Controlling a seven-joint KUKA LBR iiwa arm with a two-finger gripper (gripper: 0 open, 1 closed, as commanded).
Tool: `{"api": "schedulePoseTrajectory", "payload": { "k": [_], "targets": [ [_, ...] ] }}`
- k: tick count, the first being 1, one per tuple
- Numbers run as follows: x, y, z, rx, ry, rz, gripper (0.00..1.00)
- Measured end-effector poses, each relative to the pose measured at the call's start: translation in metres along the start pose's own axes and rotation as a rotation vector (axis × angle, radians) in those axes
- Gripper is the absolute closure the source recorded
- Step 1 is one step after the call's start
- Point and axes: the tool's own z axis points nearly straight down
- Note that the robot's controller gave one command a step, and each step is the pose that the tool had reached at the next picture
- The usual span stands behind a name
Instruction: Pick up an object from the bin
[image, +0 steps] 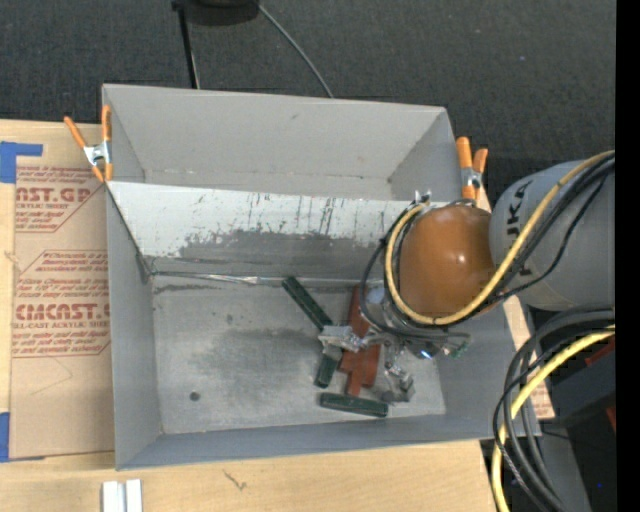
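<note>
Reddish-brown block (360, 371) lies on the bin (225, 350) floor in the near right corner, in a small cluster of loose pieces. The gripper (388, 362) is down among that cluster, directly over or against the block's right side (which of the two cannot be told). Whether the gripper is spread or pressed together also cannot be told, as the wrist and its orange dome (445, 262) cover it from above. A short dark green piece (326, 373) lies just left of the block. A longer dark green bar (352, 403) lies flat along the near wall, just in front of it. Another dark green bar (305, 301) lies slanted toward the far left of the cluster. A second reddish piece (357, 312) sits on the far side, next to the wrist.
</note>
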Motion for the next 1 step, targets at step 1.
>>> {"api": "schedulePoseTrajectory", "payload": {
  "k": [1],
  "targets": [
    [-0.0153,-0.0059,-0.0047,0.000,0.006,-0.214,1.00]
  ]
}}
